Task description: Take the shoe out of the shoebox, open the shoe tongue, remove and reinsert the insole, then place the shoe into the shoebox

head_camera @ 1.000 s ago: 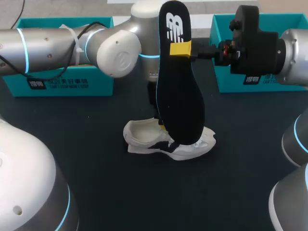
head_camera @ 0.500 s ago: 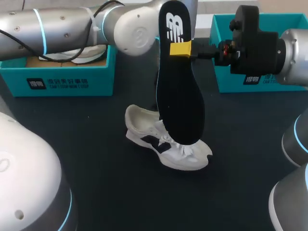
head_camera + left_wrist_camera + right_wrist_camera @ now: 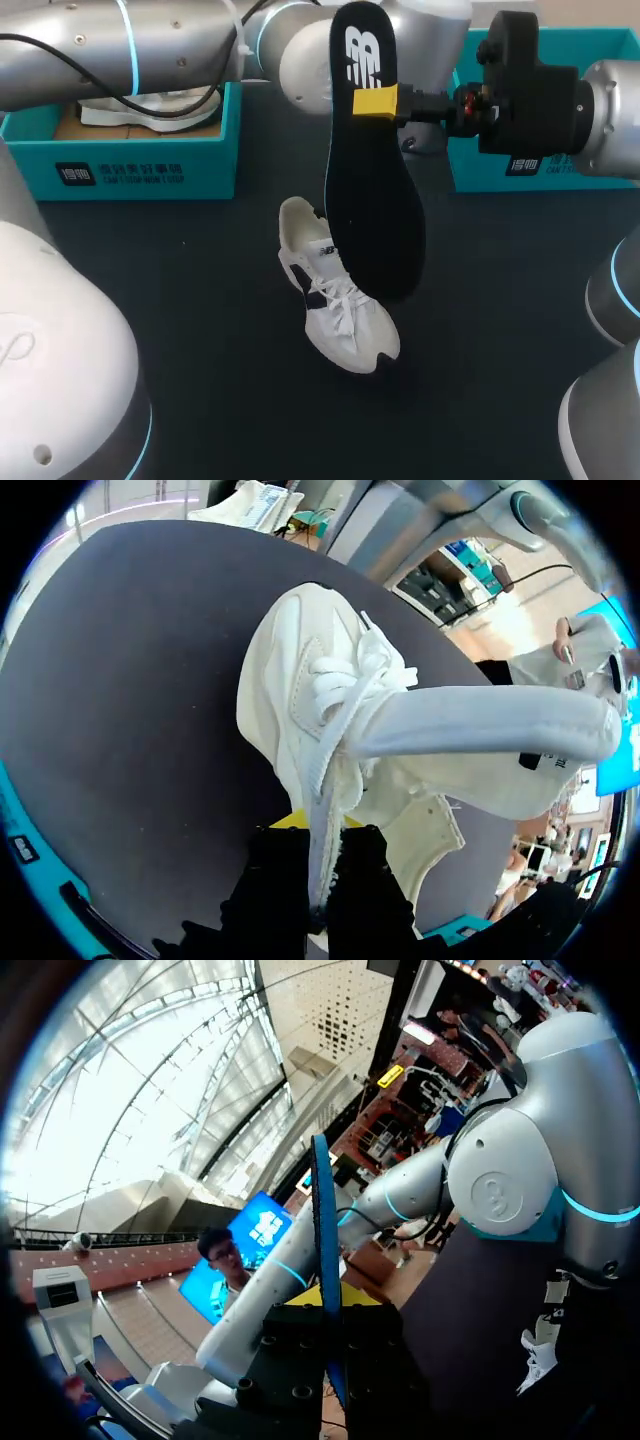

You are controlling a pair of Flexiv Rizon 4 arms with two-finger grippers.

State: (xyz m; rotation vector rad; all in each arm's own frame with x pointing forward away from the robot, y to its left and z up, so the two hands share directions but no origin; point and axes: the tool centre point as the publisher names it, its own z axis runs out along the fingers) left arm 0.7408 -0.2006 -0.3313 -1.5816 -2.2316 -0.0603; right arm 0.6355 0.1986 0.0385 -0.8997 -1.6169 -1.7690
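Note:
A white shoe (image 3: 337,303) stands on the dark table, toe toward the front edge, one side partly behind the black insole (image 3: 375,210). The insole hangs upright above the shoe, and my right gripper (image 3: 377,101) is shut on its upper part. The right wrist view shows the insole (image 3: 322,1250) edge-on between that gripper's (image 3: 325,1305) fingers, with the shoe (image 3: 540,1350) far below. In the left wrist view my left gripper (image 3: 318,855) is shut on the shoe's (image 3: 300,690) opening edge, beside the pulled-out tongue (image 3: 480,730). The insole hides this gripper in the head view.
A teal shoebox (image 3: 120,160) at the back left holds another white shoe (image 3: 150,108). A second teal shoebox (image 3: 470,150) stands at the back right, behind my right arm. My left arm (image 3: 150,40) spans the table's back. Bare table (image 3: 200,330) lies in front.
My left arm has swung up and back, turning the shoe from lying sideways to pointing its toe at the front. The insole and the right arm have not moved.

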